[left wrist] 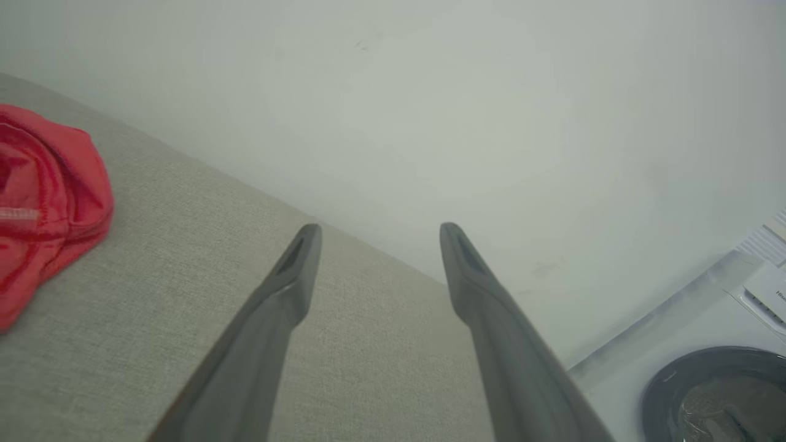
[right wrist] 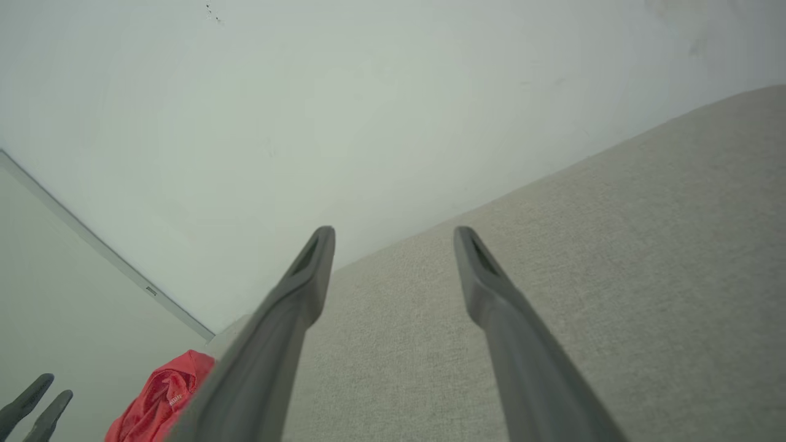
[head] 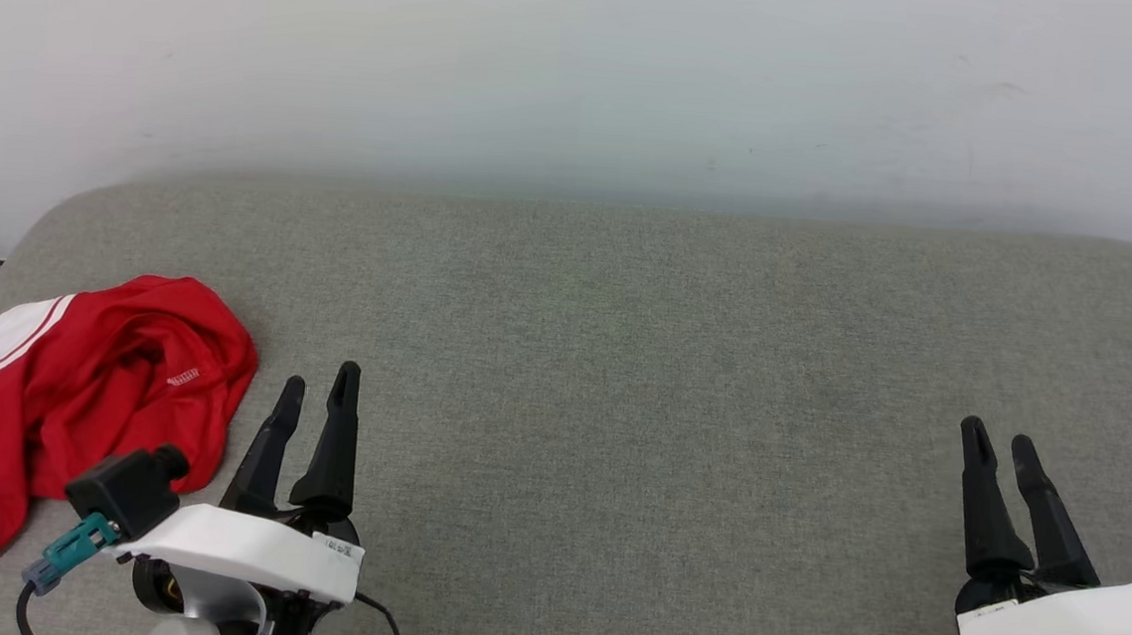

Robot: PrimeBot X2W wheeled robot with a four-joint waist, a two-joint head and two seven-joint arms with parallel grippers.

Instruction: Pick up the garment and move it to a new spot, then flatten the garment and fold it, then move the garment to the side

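Shirt [head: 82,393]: crumpled heap at left edge of grey tabletop [head: 623,361], untouched.
Left claw [head: 321,377]: wide, empty, just right of shirt, the nearer one.
Right claw [head: 998,435]: wide, empty, well apart from it.

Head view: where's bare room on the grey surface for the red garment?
Free: the wide middle of the grey fabric surface, between the left gripper and right gripper, back to the white wall. Crowded: the near left corner, under the crumpled red-and-white garment.
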